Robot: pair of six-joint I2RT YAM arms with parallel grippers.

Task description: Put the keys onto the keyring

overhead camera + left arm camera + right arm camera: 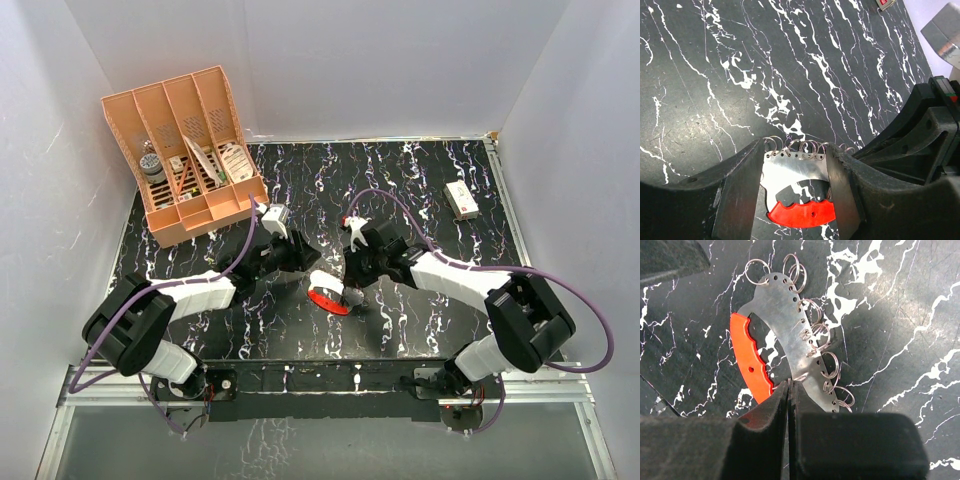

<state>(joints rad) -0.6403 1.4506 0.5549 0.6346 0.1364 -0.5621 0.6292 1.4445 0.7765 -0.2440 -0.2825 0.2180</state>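
— Black fingers of the left gripper fill the near edge of its wrist view. What shows between them?

— The keyring, a curved metal plate with a bright red grip along its inner side. Both fingers stop short of the plate; the left gripper is part open and holds nothing.

— And the wire loops?

— Split rings hang through a row of holes along the plate's outer edge, just past the fingertips.

— How does the right gripper stand?

— Its jaws are closed tight, with only a thin seam between them. The tips meet the keyring at the end where red grip and metal come together. Whether they pinch the plate cannot be told.

— Where is the keyring relative to the orange desk organizer?

— To the organizer's right and nearer the arm bases, over the black marbled table, between the two grippers.

— Anything else?

— The organizer holds papers and a small dark round object in its slots. A small white box with a red mark lies well to the organizer's right.
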